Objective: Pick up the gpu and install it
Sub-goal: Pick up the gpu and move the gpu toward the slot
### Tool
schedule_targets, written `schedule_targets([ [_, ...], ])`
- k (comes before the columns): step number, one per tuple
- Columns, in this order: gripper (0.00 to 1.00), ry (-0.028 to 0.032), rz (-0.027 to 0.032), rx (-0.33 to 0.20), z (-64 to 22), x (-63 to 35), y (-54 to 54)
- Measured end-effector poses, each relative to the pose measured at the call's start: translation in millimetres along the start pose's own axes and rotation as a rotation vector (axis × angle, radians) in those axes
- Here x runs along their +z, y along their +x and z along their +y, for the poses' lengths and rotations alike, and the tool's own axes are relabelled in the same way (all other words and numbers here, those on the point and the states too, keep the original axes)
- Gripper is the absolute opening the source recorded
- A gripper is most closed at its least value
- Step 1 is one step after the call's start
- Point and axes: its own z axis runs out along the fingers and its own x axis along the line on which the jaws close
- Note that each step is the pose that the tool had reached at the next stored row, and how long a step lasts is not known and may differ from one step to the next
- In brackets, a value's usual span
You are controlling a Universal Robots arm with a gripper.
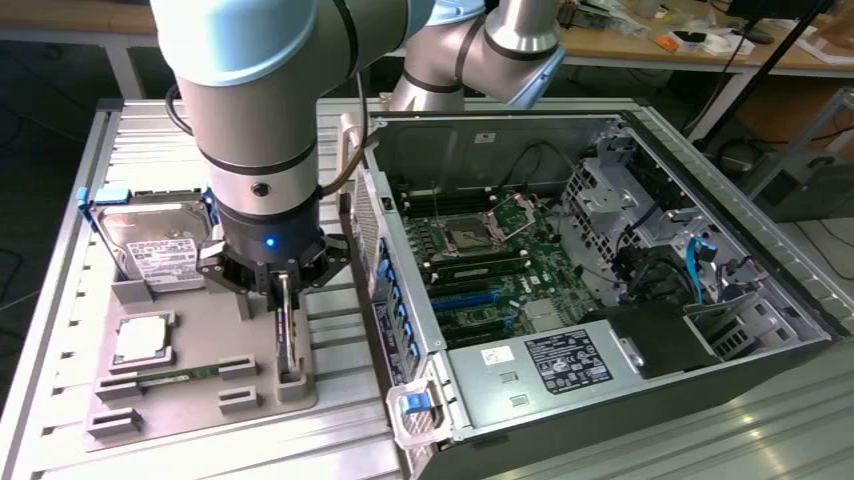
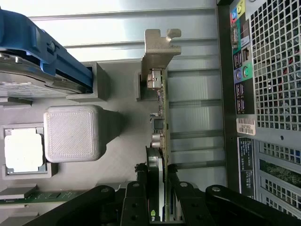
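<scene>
two black fingers point(image 2: 142, 179) clamp the thin green gpu point(image 2: 157, 123), upright in the grey tray point(image 2: 122, 141). its cooler is half hidden.

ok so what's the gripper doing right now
gripper: closed on the gpu, a thin green circuit card with black cooler and silver end bracket, standing on edge in the grey holder tray

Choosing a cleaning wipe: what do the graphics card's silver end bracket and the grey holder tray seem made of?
The silver end bracket of the thin green gpu card looks like bare stamped sheet metal: dull sheen, bent notched tab. The grey holder tray is probably matte 3D-printed plastic: its square block shows fine layer lines.
</scene>
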Motion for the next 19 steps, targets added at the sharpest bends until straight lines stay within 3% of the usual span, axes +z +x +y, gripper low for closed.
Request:
schedule_targets([
  [19,0.27,0.0,0.0001,0.0,0.7,-10.6,-0.3],
])
